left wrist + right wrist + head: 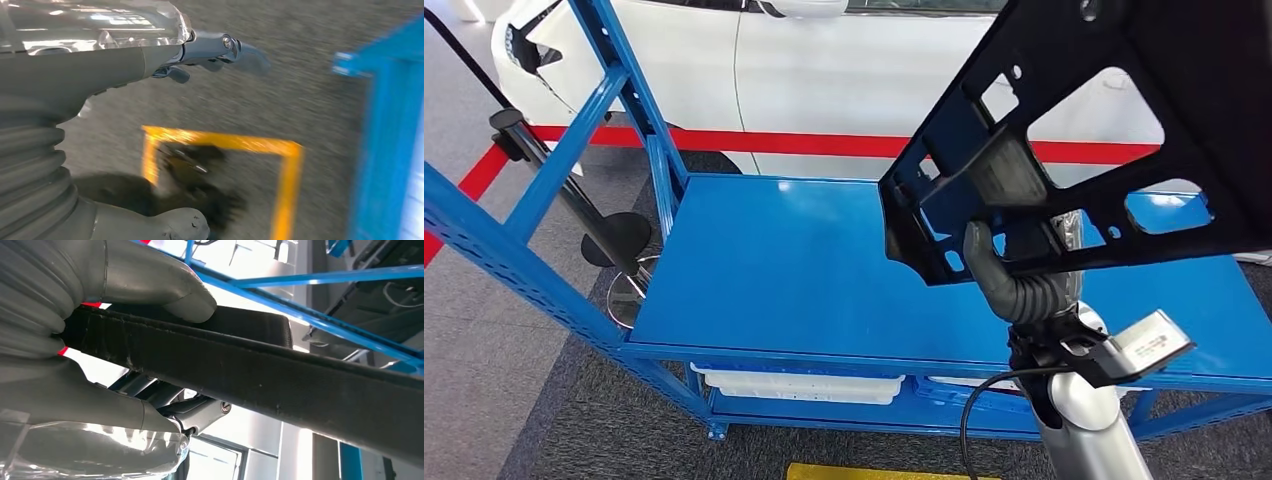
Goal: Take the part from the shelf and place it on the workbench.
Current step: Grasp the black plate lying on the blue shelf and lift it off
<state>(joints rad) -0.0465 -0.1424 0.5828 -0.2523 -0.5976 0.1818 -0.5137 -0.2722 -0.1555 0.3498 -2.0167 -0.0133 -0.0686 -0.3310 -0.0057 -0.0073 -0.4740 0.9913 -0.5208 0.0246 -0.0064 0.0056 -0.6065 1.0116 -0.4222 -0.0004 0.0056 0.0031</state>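
— A red barrier belt runs behind the blue workbench [784,260]; a white car [824,70] sits at twelve o'clock. What's at nine?

— A black stand [574,190] leaning by the frame's upright. Under the top, at about six, a white tray [799,385] rests on the lower shelf. The left hand [200,55] hangs over the floor by a yellow floor marking [225,142], holding nothing, fingers loosely out as far as the blur lets me judge.

— And the part?

— The black part [1104,120] is up in the air at one to two o'clock, tilted, over the right half of the bench top. The right hand [1009,215] clamps its lower edge; in the right wrist view the thumb [165,287] presses one face of the rim and the fingers [200,412] back the other.

— So how to set it down well?

— I'd judge it should be levelled first, since it hangs steeply from one edge and could swing. Lower it toward the bare middle of the top, let the far edge touch, then lay it flat before loosening the grip.
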